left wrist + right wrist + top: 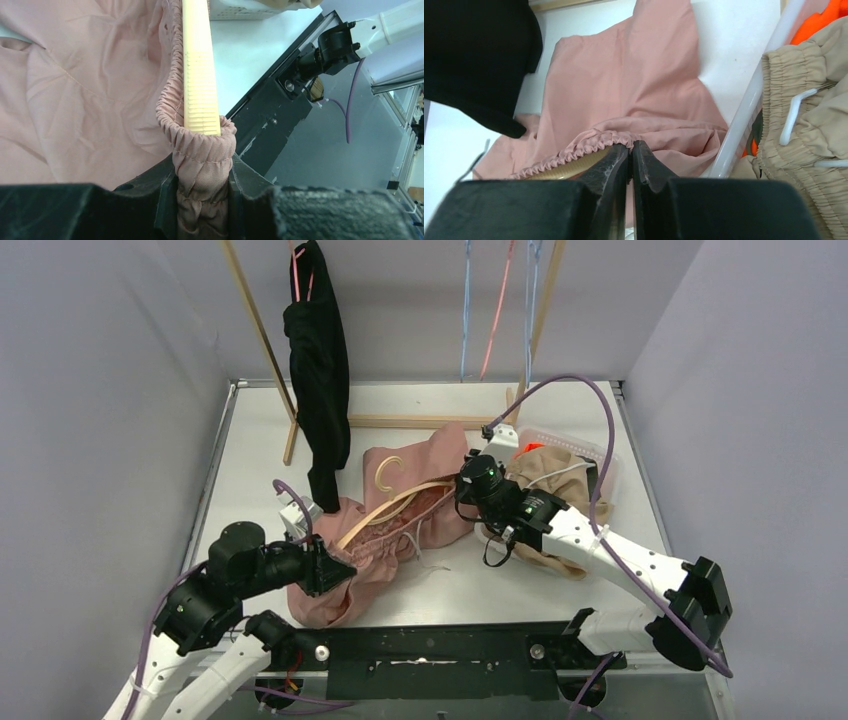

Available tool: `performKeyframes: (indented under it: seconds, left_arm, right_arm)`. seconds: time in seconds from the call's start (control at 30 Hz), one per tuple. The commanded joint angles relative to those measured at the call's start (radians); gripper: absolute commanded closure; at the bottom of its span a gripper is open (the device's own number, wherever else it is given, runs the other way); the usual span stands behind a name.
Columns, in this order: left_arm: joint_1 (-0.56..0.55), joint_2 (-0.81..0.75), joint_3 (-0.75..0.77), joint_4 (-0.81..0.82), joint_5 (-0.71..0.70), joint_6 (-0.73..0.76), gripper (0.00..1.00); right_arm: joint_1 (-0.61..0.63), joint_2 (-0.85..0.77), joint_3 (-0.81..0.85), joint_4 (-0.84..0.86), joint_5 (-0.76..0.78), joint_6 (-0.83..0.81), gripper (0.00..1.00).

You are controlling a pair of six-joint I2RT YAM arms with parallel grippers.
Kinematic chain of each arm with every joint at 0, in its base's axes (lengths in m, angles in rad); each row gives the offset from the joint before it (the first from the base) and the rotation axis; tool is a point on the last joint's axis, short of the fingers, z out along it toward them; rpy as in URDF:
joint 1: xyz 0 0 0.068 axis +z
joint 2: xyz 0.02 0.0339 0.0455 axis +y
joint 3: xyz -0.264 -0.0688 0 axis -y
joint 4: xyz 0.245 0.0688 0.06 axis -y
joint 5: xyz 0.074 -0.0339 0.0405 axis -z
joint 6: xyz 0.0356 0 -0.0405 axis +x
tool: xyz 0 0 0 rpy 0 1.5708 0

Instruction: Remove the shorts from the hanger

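The dusty pink shorts [400, 535] lie on the table, their gathered waist still stretched over a cream hanger [395, 502]. My left gripper [345, 570] is shut on the bunched waistband at the hanger's near end, where the pink shorts [75, 90] wrap the tip of the hanger [200, 75] just beyond the left gripper [202, 195]. My right gripper [460, 490] sits at the waistband's far end. There the right gripper [630, 147] is shut, pinching the edge of the pink shorts [634, 90] beside the hanger [569, 167].
A clear bin [600, 455] at the right holds beige shorts [545, 475] and orange shorts [532, 449]. The bin's rim [749, 100] is close to my right fingers. A black garment [318, 370] hangs from the wooden rack [420, 422] at the back left.
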Motion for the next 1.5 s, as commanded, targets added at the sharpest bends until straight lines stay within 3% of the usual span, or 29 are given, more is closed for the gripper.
performKeyframes:
  seconds: [0.0, 0.37, 0.7, 0.97, 1.1, 1.23, 1.47]
  left_arm:
    - [-0.001, -0.036, 0.076, 0.023, -0.016, 0.010, 1.00]
    - [-0.003, -0.126, 0.125, -0.020, -0.118, 0.020, 1.00]
    - [-0.002, -0.190, 0.138, 0.023, -0.211, 0.000, 1.00]
    - [-0.003, -0.219, 0.179, 0.017, -0.265, -0.013, 1.00]
    - [-0.003, -0.224, 0.181, 0.041, -0.270, -0.021, 1.00]
    - [-0.003, -0.213, 0.156, 0.056, -0.267, -0.025, 1.00]
    - [0.001, -0.184, 0.076, 0.170, -0.254, -0.088, 1.00]
  right_arm:
    - [-0.070, 0.008, 0.005, 0.034, 0.093, 0.034, 0.97]
    - [-0.200, 0.075, -0.030, -0.054, 0.023, 0.070, 0.98]
    - [-0.231, 0.069, -0.058, -0.010, -0.072, 0.054, 0.98]
    - [-0.246, 0.125, -0.015, -0.089, -0.004, 0.043, 0.98]
    - [-0.241, 0.122, -0.018, -0.063, -0.062, 0.040, 0.98]
    - [-0.208, 0.058, -0.079, 0.082, -0.164, 0.013, 0.96]
    - [-0.163, -0.006, -0.141, 0.209, -0.338, -0.023, 0.84]
